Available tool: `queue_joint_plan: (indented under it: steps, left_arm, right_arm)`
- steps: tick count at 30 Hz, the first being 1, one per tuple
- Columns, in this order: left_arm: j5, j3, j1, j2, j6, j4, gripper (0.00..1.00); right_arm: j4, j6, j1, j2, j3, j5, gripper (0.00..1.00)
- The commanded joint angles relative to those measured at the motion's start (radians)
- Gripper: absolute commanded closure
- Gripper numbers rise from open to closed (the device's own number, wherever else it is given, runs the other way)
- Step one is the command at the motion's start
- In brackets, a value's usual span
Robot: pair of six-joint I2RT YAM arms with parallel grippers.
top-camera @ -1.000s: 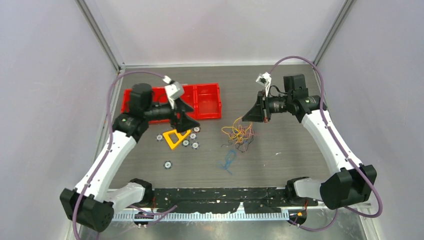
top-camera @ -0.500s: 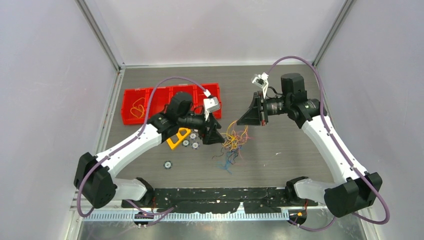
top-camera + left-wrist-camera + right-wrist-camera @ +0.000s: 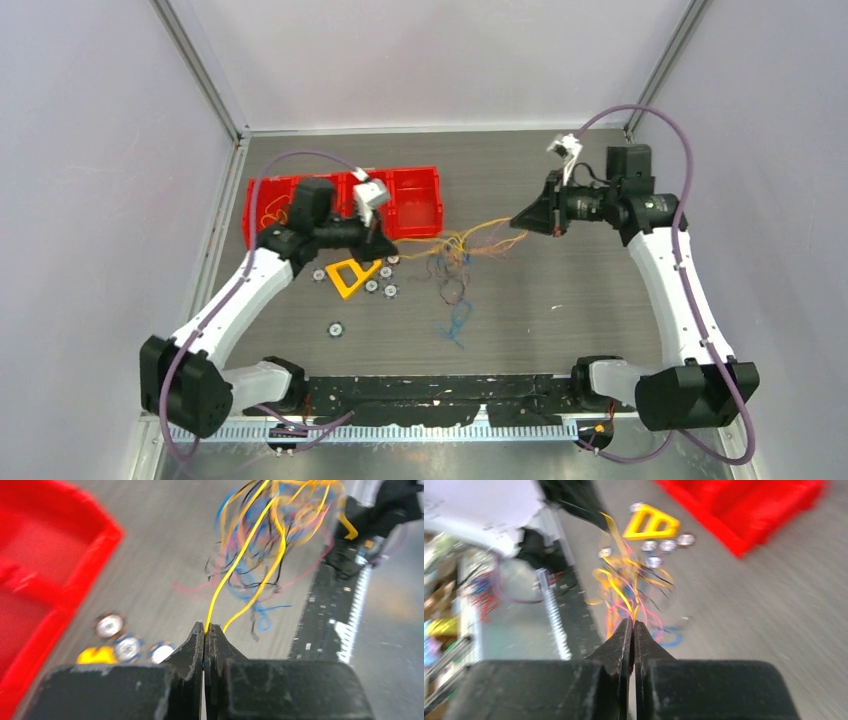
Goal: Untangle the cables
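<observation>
The cables [image 3: 455, 250] stretch mid-table between your grippers, right of the red bin [image 3: 415, 205], whose leftmost compartment holds an orange-yellow bunch [image 3: 271, 213]. Your left gripper [image 3: 205, 630] is pinched tight on a yellow wire, and your right gripper [image 3: 632, 625] is clamped on orange ones.

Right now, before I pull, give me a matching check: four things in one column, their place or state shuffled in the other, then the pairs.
1. left fingers
2. right fingers
3. yellow triangle
4. blue cable bunch

A. lying on the table, nearer the arm bases than the tangle
B. shut on a yellow cable, close to the red bins
C. among small round discs
D. shut on orange-yellow cables at the tangle's right end

Pairs: 1-B, 2-D, 3-C, 4-A.
</observation>
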Motion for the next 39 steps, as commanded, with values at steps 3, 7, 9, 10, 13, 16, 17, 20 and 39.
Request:
queue_joint_plan:
  steps: [3,7,9,10,13,16,17,20,39]
  left_arm:
    - [-0.055,0.008,0.307,-0.132,0.192,-0.27,1.0]
    - [-0.065,0.039,0.507,-0.159,0.324,-0.435,1.0]
    - [-0.062,0.058,0.605,-0.166,0.389,-0.501,1.0]
    - [-0.057,0.067,0.658,-0.167,0.431,-0.538,1.0]
    - [-0.052,0.101,0.808,-0.16,0.573,-0.649,1.0]
    - [-0.034,0.133,0.955,-0.141,0.716,-0.747,1.0]
    - [-0.024,0.148,1.002,-0.132,0.763,-0.777,1.0]
    - [0.002,0.199,1.11,-0.095,0.837,-0.843,1.0]
    - [0.253,0.722,1.137,-0.096,0.082,-0.411,1.0]
  right_arm:
    - [-0.183,-0.297,-0.241,0.041,0.082,0.283,0.95]
    - [-0.159,-0.395,-0.335,0.06,0.051,0.424,0.95]
    - [-0.145,-0.432,-0.373,0.08,0.037,0.467,0.95]
    - [-0.138,-0.454,-0.381,0.096,0.034,0.478,0.95]
    - [-0.133,-0.493,-0.436,0.129,0.025,0.511,0.95]
    - [-0.135,-0.532,-0.471,0.163,0.025,0.52,0.95]
    - [-0.138,-0.539,-0.48,0.169,0.024,0.519,0.95]
    - [-0.144,-0.565,-0.483,0.187,0.007,0.524,0.95]
    - [-0.269,-0.577,-0.46,0.204,0.011,0.375,0.95]
